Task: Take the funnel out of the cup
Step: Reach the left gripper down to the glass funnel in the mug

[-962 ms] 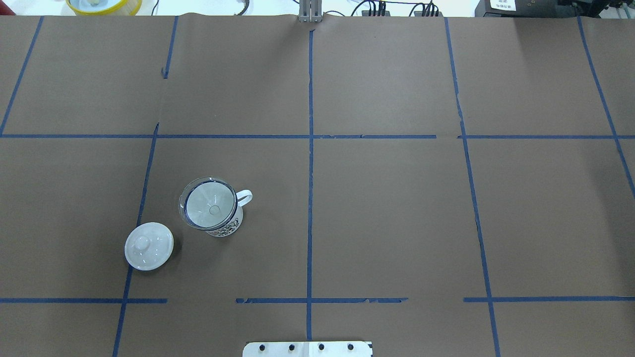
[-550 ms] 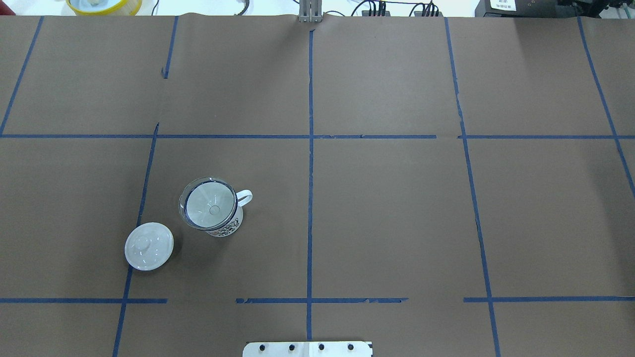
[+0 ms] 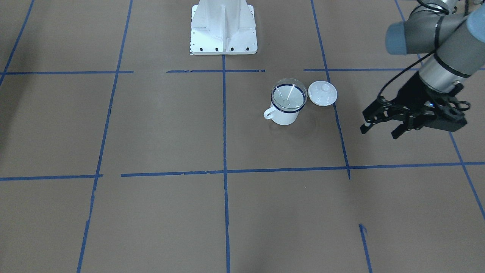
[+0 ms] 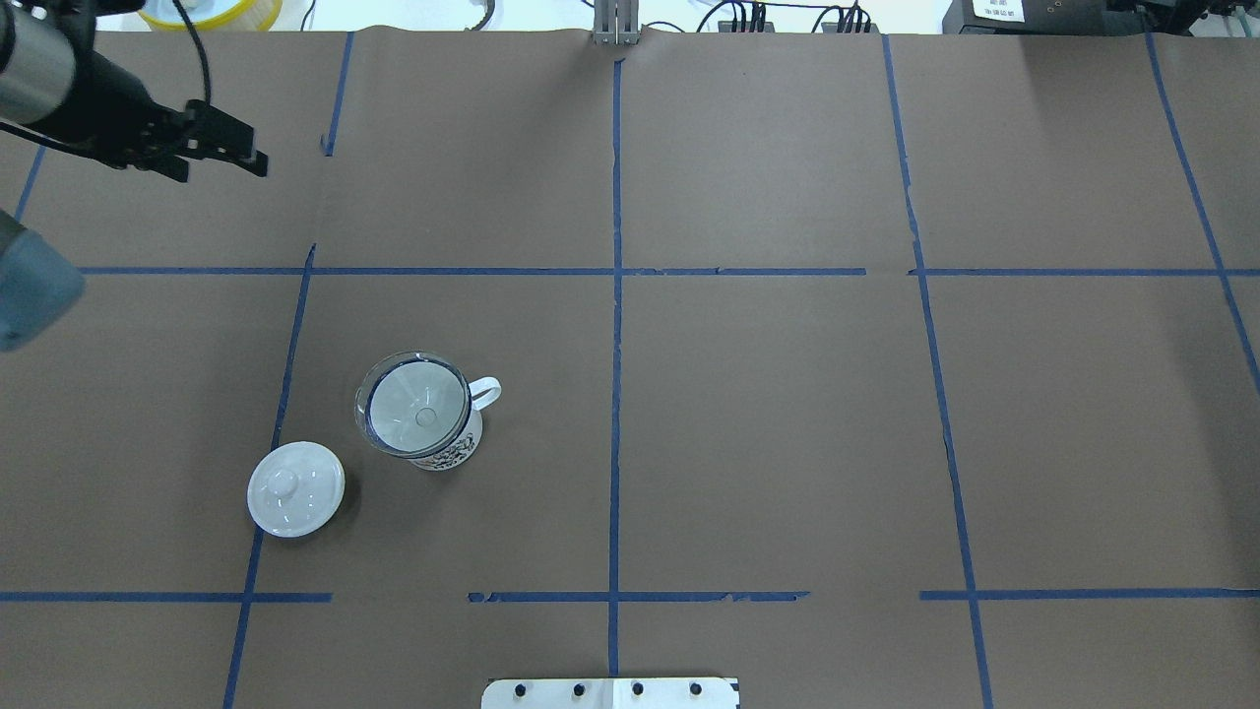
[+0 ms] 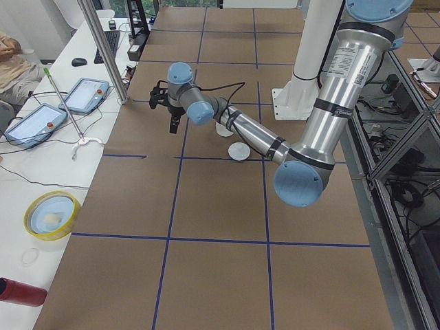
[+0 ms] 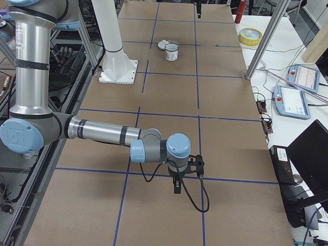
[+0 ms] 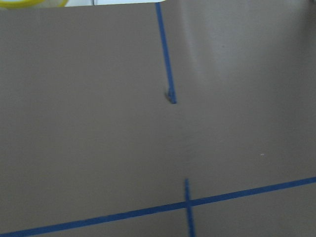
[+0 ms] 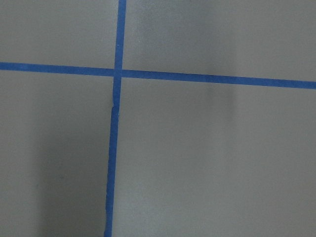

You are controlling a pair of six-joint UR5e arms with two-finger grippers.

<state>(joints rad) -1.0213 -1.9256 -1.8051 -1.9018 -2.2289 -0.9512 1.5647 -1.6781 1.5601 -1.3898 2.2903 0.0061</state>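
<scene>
The white cup with a dark blue rim stands upright on the brown table, its handle to the right. The clear funnel sits in its mouth. Both also show in the front view, the cup and the funnel. My left gripper is open and empty, in the air far beyond and left of the cup; it also shows in the front view. My right gripper shows only in the right side view, far from the cup; it is open.
A round white knobbed lid lies on the table just left of and nearer than the cup. A yellow-rimmed bowl sits past the table's far left edge. The robot's base plate is at the near edge.
My left arm and its open gripper have come into the overhead view at the top left. The cup, funnel and lid have not moved.
</scene>
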